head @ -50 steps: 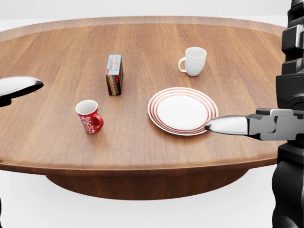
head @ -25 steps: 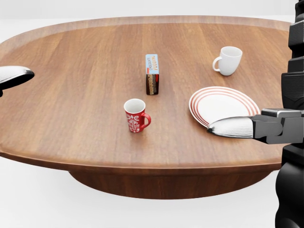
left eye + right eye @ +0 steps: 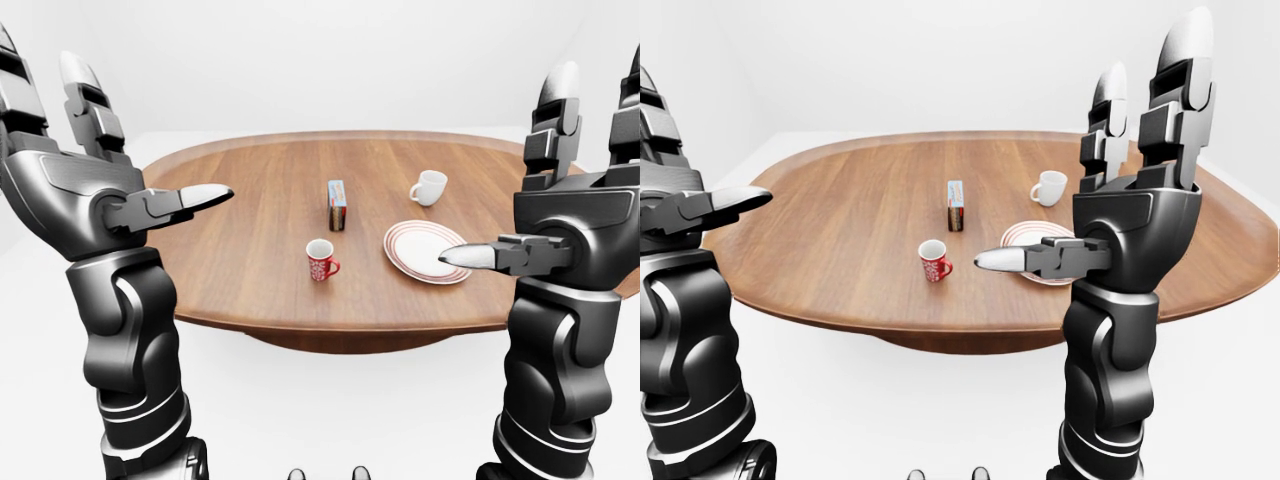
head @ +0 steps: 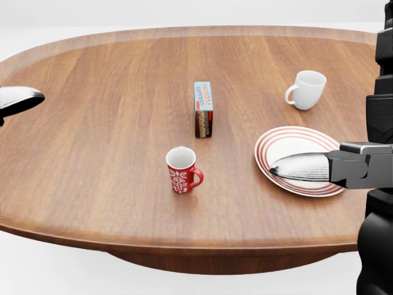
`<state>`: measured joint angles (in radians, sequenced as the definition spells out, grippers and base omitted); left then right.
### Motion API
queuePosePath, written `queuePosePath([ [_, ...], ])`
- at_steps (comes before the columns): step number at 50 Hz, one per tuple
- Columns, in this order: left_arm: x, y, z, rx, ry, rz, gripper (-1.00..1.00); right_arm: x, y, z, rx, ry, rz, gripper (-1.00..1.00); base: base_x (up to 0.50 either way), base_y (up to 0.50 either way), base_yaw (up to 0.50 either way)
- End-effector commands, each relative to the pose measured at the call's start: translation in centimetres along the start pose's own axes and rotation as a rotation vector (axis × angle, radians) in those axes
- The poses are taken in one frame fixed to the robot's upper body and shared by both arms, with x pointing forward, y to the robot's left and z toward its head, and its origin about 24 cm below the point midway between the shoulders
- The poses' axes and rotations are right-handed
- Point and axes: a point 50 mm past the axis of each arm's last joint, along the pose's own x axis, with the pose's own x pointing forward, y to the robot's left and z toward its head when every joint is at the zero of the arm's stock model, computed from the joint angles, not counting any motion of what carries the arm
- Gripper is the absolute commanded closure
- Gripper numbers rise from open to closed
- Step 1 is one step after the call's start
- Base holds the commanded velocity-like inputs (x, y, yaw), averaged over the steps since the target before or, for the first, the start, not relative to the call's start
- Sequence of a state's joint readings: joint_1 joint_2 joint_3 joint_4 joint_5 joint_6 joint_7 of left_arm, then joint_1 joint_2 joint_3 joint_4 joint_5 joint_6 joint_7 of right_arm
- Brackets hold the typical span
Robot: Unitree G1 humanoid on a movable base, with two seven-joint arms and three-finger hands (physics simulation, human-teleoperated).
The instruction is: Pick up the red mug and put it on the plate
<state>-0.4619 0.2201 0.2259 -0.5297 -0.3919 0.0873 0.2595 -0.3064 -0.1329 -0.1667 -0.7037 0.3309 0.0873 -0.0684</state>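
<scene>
The red mug (image 4: 182,170) with a white pattern stands upright on the round wooden table (image 4: 92,123), handle to the view's right. To its right lies the white plate (image 4: 295,140) with red rings, nothing on it. Both my hands are raised near the table's near edge with fingers spread upward. My left hand (image 3: 150,125) is open at the left, well away from the mug. My right hand (image 3: 505,165) is open at the right, and its thumb (image 4: 301,167) overlaps the plate in the head view. Neither hand holds or touches anything.
A small upright box (image 4: 203,109) stands on the table just above the red mug in the head view. A white mug (image 4: 307,90) sits above the plate. White floor surrounds the table.
The whole picture has shifted: the camera moved, so mug, box and plate now sit further right and lower in the head view. The hands keep their raised, open pose.
</scene>
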Motion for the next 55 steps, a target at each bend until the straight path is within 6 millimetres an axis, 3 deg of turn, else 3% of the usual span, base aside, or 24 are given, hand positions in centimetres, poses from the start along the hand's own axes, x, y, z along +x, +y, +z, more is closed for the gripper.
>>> queuePosePath([
  [1,-0.1,0.1,-0.3,0.002,0.012,0.0,-1.0,0.0,0.1,0.0,0.01,-0.001,0.01,-1.0,0.5,0.0,0.0],
  [48,0.0,0.4,-0.9,0.016,0.038,0.006,-1.0,0.0,0.2,-0.6,0.016,0.023,0.005,-1.0,0.5,0.0,0.0],
  [55,0.0,0.5,-0.9,0.019,0.04,0.006,-1.0,-0.2,0.2,-1.5,-0.001,0.062,-0.002,-1.0,0.04,0.0,0.0],
])
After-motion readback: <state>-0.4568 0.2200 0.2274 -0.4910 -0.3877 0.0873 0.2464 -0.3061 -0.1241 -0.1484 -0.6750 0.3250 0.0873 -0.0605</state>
